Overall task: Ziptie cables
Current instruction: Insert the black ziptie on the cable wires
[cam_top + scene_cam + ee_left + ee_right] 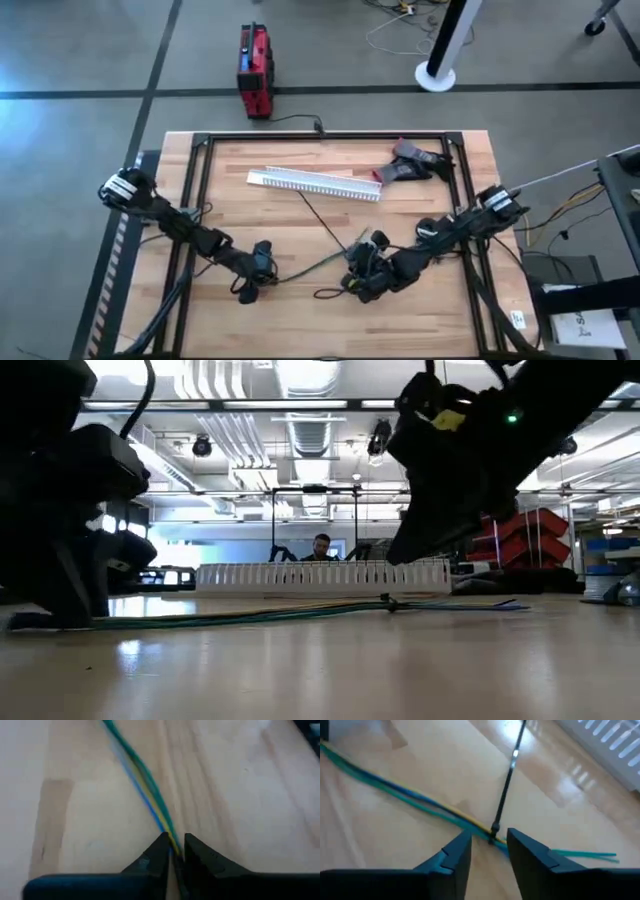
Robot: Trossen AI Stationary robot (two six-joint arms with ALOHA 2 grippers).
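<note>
The cables (310, 268), a thin bundle of green, blue and yellow wires, lie on the wooden table between my two grippers. My left gripper (173, 845) is shut on their left end, low at the table (50, 615). The ziptie (507, 775), a thin black strip, has its head (494, 828) on the bundle, and its tail runs toward the table's far edge (322, 218). My right gripper (489, 842) is open. It hangs just above that head (388, 603), a fingertip on either side, and touches nothing. My left gripper pinches the cables' left end (169, 834) between its two fingers. The fingers come slanting down from the table's left and lie along the bundle. The cables (250, 616) run straight away from the fingertips and lie flat on the table.
A long white slotted channel (315, 183) lies across the far half of the table. A pair of dark gloves with red parts (415, 163) lies at the far right, and a black cord loop (325, 293) lies near my right gripper. A person (320, 547) shows in the room behind.
</note>
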